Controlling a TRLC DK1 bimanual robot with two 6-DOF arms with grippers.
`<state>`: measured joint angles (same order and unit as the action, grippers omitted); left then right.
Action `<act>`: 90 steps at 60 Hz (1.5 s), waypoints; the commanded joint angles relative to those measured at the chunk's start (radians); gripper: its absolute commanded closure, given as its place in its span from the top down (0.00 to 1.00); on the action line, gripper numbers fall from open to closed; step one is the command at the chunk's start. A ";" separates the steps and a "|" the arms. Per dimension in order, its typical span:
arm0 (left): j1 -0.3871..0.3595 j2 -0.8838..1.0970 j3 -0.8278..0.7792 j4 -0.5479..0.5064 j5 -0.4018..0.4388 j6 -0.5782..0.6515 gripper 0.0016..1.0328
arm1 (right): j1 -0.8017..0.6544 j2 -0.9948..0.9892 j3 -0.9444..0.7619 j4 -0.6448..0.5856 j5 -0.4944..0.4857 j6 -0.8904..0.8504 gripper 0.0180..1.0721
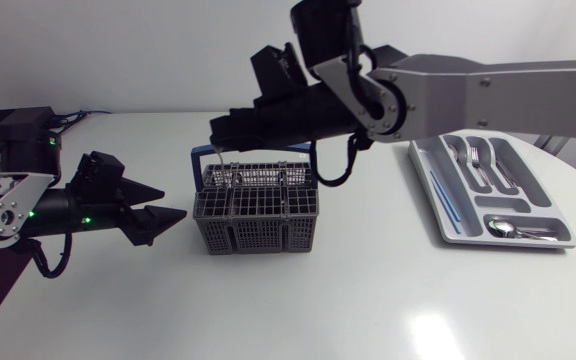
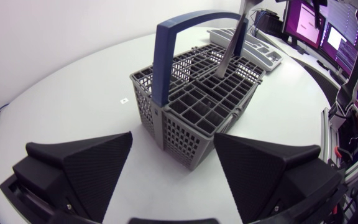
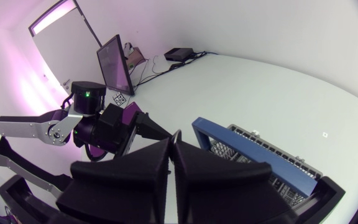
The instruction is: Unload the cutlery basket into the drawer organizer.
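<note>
**Surroundings and obstructions.** In the head view, the white table (image 1: 358,310) carries the grey cutlery basket (image 1: 258,238) at centre frame. The drawer organizer (image 1: 436,205) lies at the right of the frame, well apart from it. My right arm (image 1: 498,85) enters from the right edge, passes over the organizer's upper end and stops above the basket's upper left corner. The right gripper (image 1: 216,135) has its fingers pressed almost together. A thin metal cutlery piece (image 2: 230,48) is gripped between them and hangs tilted, its lower end inside a far compartment of the basket. The left gripper (image 1: 173,203) sits at the left of the frame, just beside the basket's left end. Its fingers are spread wide, holding nothing and not touching the basket.

**Containers.** The basket stands upright, its blue handle (image 2: 166,59) arching over the middle. I cannot tell what else its compartments hold. In the organizer, forks (image 1: 475,155) lie in an upper lengthwise compartment and spoons (image 1: 508,230) in the lower crosswise one. A thin blue item (image 1: 446,205) lies in the long left slot.

**Differences between views.** The left wrist view shows the cutlery piece plainly, ahead of the open fingers, while the head view shows only a sliver. The right wrist view shows only a bit of the piece at the tips of its own fingers, which meet along a narrow seam. That view also shows the left arm (image 3: 33,127) beyond the handle.
</note>
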<state>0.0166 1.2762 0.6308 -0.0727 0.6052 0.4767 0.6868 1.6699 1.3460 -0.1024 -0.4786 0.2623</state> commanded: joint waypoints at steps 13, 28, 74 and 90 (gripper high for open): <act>-0.018 -0.064 -0.020 -0.056 0.011 0.020 0.89 | -0.081 -0.159 -0.047 -0.157 -0.057 -0.020 0.05; -0.020 -0.118 -0.010 -0.116 0.001 0.022 0.89 | -0.159 -0.262 -0.105 -0.319 -0.060 -0.110 0.05; -0.102 -0.123 -0.005 -0.154 -0.101 0.022 0.89 | -0.675 -0.434 -0.340 -0.540 0.245 -0.597 0.05; -0.101 -0.118 -0.010 -0.153 -0.107 0.020 0.89 | -0.865 -0.401 -0.450 -0.342 0.351 -0.781 0.05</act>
<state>-0.0799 1.1637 0.6304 -0.2199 0.4988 0.4801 -0.1299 1.2438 0.9302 -0.4797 -0.1440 -0.4427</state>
